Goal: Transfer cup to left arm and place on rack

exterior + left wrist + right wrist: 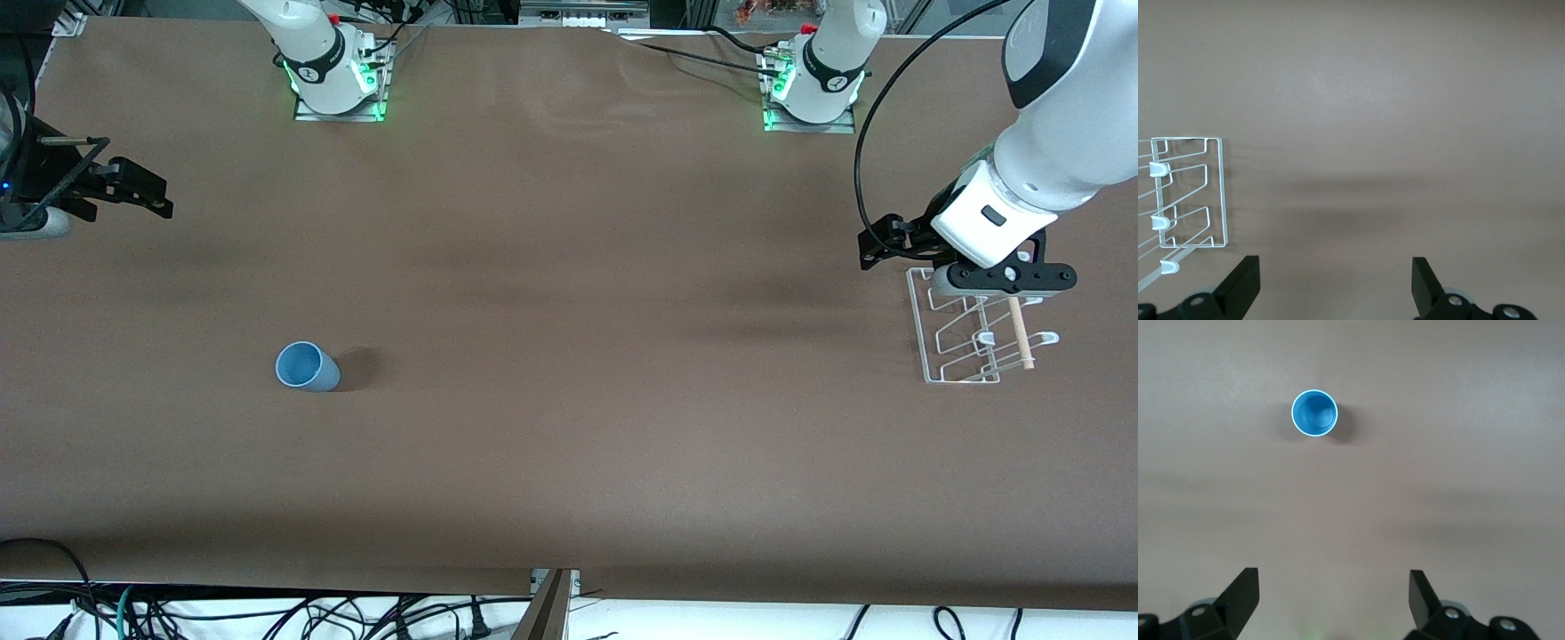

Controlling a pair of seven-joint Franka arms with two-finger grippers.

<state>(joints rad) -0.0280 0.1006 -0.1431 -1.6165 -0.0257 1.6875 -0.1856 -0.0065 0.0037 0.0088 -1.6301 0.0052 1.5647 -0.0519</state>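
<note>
cup (307, 366) upright on table (569, 444); left claw (1336, 287) released over rack (965, 333); right claw (1333, 600) released.

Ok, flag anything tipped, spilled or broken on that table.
Nothing stands out. The cup stands upright and empty toward the right arm's end. The rack sits flat under the open left gripper. The right gripper is open too, up over bare table.

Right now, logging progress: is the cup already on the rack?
No, the cup stands upright on the table toward the right arm's end, apart from the rack.
</note>
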